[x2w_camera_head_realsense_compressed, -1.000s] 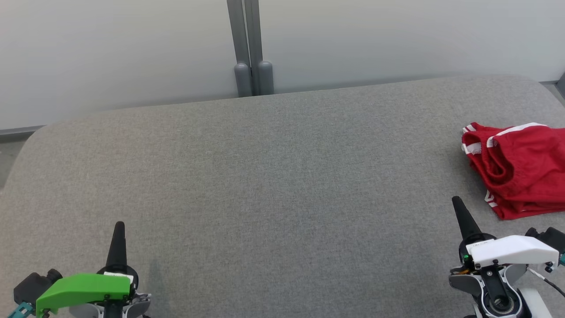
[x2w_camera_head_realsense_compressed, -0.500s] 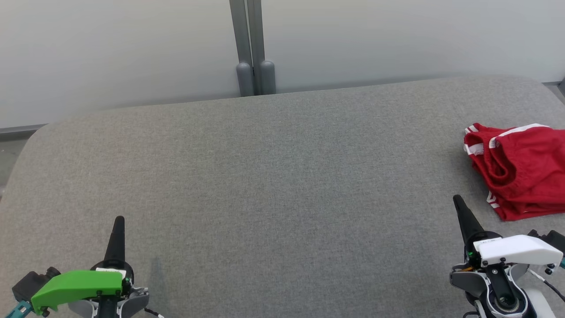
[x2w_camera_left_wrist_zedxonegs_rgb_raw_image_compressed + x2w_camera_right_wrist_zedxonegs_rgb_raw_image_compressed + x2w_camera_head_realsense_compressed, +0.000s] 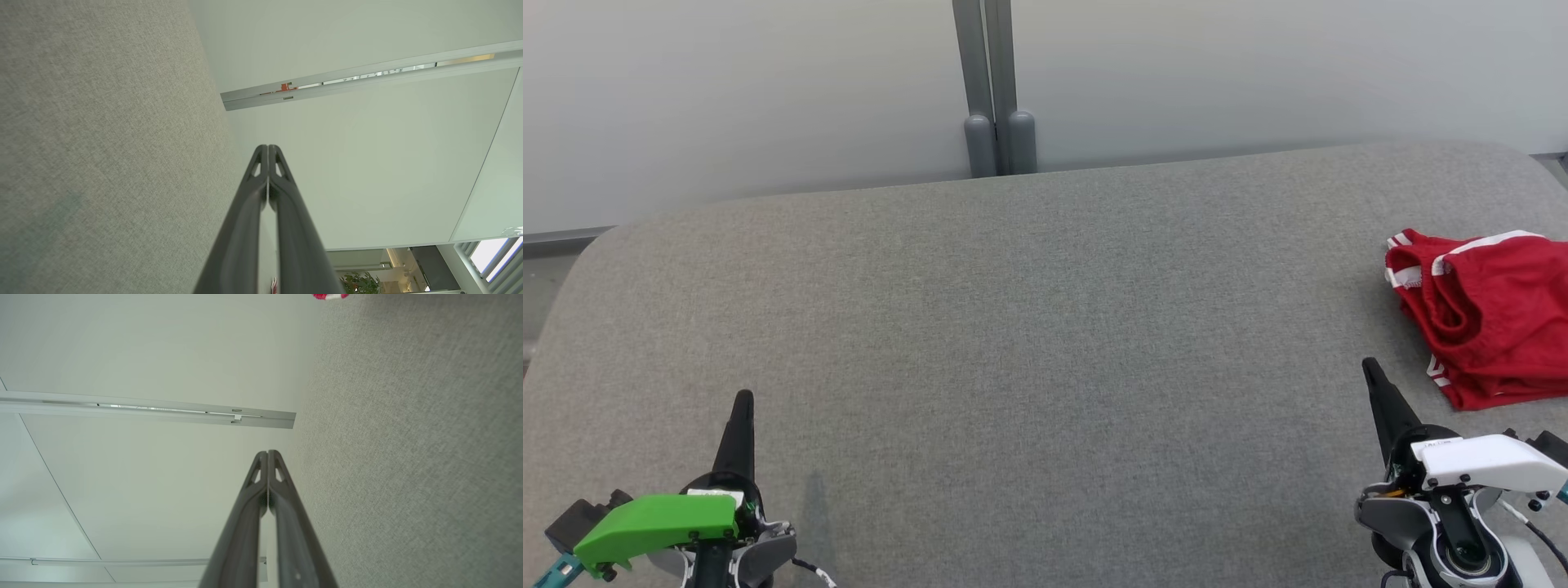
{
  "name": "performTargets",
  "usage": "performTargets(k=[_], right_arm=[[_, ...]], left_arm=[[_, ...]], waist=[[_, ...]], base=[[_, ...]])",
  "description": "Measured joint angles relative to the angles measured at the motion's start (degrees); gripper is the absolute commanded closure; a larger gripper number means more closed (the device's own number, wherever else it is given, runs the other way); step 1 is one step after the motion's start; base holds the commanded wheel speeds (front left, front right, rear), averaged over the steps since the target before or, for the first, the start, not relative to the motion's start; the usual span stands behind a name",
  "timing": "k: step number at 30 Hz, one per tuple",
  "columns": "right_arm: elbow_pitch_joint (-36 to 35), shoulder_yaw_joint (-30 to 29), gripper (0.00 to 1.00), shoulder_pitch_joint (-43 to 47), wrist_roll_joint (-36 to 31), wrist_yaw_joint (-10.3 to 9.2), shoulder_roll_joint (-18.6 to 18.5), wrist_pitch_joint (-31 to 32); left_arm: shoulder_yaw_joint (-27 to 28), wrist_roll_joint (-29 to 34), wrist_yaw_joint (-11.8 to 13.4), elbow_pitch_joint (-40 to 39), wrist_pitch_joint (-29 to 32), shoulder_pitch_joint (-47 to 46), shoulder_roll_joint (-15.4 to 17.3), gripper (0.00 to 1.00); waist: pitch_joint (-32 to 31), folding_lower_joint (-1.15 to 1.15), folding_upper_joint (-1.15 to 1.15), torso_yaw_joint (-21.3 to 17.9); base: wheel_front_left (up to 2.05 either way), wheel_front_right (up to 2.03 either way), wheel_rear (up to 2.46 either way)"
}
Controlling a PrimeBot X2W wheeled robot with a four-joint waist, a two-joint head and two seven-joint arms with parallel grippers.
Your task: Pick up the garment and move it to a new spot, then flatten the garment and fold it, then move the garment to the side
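Cloth in soft grey covers the big worktop (image 3: 1013,327), which takes up most of the head view. A pale wall (image 3: 768,82) with a grey post (image 3: 992,82) stands behind it. Next in size is the red garment with white stripes (image 3: 1494,318). It lies in a small, lumpy bundle far over at the right edge of the worktop, and part of it runs out of the picture. That spot fits two stories. The bundle may be waiting to be picked up and carried to a new place, or it may already be folded and put to the side. Its layers look a bit folded but also rumpled, so I cannot tell which, and the pictures do not settle what should come next. Smallest are the tips of the two arms. The left end effector (image 3: 743,400), under its green cover, sits at the lower left with its fingers pressed tight together, holding nothing. The right end effector (image 3: 1369,365), under its white cover, sits at the lower right, near the garment but apart from it, also pinched closed and empty.
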Motion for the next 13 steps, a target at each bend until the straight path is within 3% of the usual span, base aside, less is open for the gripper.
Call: performTargets(k=[13], right_arm=[[-0.19, -1.0, 1.0, -0.24, 4.55, 0.0, 0.56, 1.32]], left_arm=[[0.23, -5.38, -0.16, -0.41, 1.42, -0.55, 0.04, 1.0]], waist=[[0.03, 0.0, 0.0, 0.32]], base=[[0.0, 0.0, 0.0]])
